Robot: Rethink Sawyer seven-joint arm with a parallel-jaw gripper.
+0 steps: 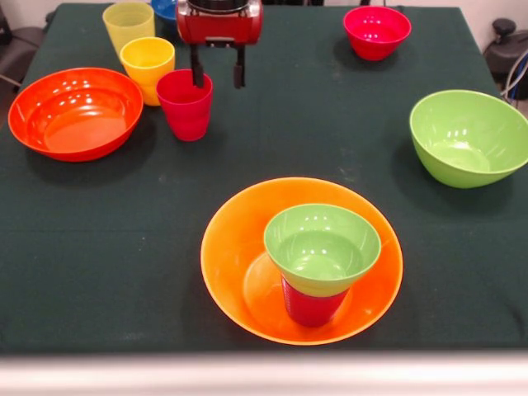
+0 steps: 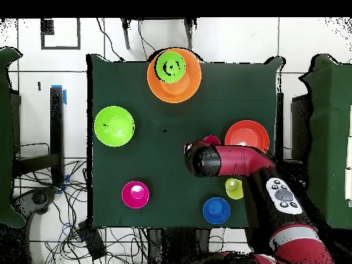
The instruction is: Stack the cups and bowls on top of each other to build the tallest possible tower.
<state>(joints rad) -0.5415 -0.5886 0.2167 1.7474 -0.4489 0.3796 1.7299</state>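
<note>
My gripper (image 1: 218, 71) hangs at the far side of the table with its jaws open. One finger (image 1: 197, 69) is over the mouth of the upright red-pink cup (image 1: 185, 107), the other just outside its rim. The tower stands near the front: the large yellow-orange bowl (image 1: 231, 256) holds an upright cup (image 1: 313, 307) that looks dark red here, with the small green bowl (image 1: 322, 247) upright on top. The pale yellow cup (image 1: 128, 25) and the yellow-orange cup (image 1: 148, 66) stand left of the red-pink cup. In the overhead view my arm (image 2: 230, 161) covers the gripper.
The wide orange-red bowl (image 1: 76, 111) sits at the left, close to the cups. The large green bowl (image 1: 469, 136) is at the right, the small red-pink bowl (image 1: 376, 31) at the far right, and the blue bowl (image 1: 165, 8) at the far edge behind my gripper.
</note>
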